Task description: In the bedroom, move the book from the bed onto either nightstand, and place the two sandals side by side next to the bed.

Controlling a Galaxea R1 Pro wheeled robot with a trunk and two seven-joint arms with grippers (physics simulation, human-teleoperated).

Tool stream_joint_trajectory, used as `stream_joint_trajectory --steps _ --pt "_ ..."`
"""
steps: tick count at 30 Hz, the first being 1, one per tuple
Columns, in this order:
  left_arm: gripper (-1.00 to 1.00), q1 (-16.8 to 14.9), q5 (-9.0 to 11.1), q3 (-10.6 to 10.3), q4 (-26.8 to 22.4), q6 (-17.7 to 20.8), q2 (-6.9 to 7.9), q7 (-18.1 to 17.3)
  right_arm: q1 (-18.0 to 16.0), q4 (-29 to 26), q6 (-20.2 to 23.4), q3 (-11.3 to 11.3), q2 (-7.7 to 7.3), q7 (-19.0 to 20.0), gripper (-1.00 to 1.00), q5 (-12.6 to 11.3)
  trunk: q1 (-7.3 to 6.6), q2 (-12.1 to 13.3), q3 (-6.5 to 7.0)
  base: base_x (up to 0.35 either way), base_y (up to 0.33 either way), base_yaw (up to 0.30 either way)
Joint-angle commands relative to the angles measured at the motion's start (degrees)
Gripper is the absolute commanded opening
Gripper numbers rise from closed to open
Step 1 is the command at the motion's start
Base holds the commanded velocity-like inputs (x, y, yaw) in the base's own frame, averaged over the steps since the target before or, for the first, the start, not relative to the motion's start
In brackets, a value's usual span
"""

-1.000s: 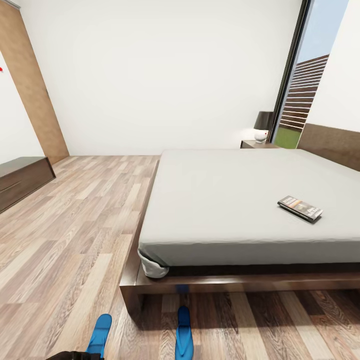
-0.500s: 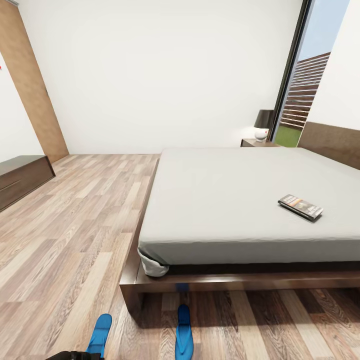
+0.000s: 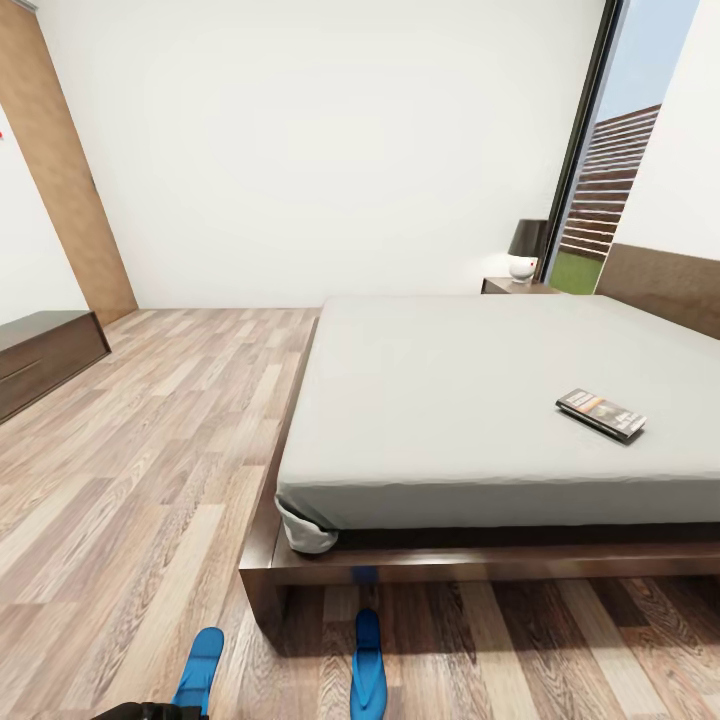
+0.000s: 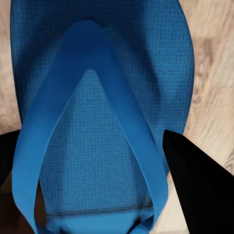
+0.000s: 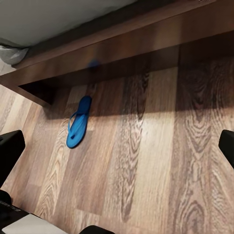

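Bed (image 3: 450,400): one, the landmark, grey mattress on a dark frame.
Book (image 3: 600,414): one, flat on the mattress, toward the headboard side.
Sandals: two off the bed's foot corner, apart; left sandal (image 3: 198,668) further out, held up in the left gripper, right sandal (image 3: 367,660) on the floor just in front of the frame.
Nightstand (image 3: 515,287): one, past the bed's far side, lamp (image 3: 526,248) on top.
Left gripper (image 4: 105,168): closed, dark fingers (image 4: 195,185) either side of the left sandal, holding it.
Right gripper (image 5: 119,146): spread wide over bare floor, right sandal (image 5: 78,122) ahead by the frame.
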Motion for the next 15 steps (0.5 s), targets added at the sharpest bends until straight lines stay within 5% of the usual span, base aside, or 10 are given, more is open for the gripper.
stream_joint_trajectory --steps 1,15 --pt "-1.0 0.0 -0.5 0.3 0.0 -0.2 0.02 0.0 -0.1 -0.1 0.6 -0.2 0.04 0.3 1.0 0.3 -0.01 0.0 -0.05 0.0 0.0 0.0" --pt "-1.0 0.0 -0.5 0.3 0.0 -0.1 0.02 0.0 -0.1 -0.5 0.6 -0.2 0.08 0.3 1.0 0.3 -0.01 0.0 -0.05 0.0 0.0 0.0"
